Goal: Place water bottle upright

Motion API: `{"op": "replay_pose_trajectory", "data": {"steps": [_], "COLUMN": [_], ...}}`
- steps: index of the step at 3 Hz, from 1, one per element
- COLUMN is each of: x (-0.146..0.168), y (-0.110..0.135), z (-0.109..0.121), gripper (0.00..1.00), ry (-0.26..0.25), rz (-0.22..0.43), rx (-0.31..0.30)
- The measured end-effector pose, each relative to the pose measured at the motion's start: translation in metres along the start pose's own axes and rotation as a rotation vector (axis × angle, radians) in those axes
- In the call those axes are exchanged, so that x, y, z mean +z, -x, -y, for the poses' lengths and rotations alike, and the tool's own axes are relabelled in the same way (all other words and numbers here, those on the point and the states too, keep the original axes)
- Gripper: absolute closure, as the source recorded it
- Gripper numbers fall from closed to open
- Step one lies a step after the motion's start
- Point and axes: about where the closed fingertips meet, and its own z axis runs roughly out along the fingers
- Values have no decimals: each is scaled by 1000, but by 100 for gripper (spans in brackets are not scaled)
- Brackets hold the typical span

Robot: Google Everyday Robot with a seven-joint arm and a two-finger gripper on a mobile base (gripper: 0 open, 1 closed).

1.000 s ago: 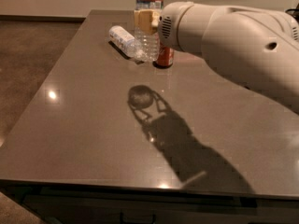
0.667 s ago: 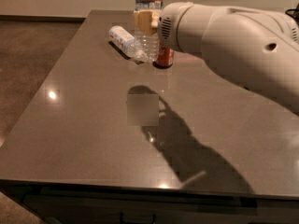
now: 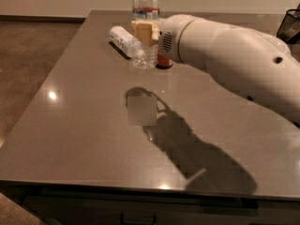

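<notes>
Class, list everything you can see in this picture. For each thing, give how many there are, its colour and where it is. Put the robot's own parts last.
water bottle: one, clear with a red and blue label band, upright at the far side of the table
shorter bottle: one, clear with a white label, lying on its side just left of the water bottle
orange-red object: one, mostly hidden behind the arm, right of the water bottle
table: one, glossy grey-brown, filling most of the view
mesh basket: one, black, at the right edge
arm: one, white, reaching in from the right
gripper: one, tan, at the water bottle's middle
</notes>
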Motion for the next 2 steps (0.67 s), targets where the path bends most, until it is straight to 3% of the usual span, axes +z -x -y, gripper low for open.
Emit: {"op": "replay_pose_trajectory", "data": {"steps": [2], "x": [-25], "y": [43], "z": [-8], "gripper": [100], "ry": [-123], "rz": [-7], "rx": [-56]}}
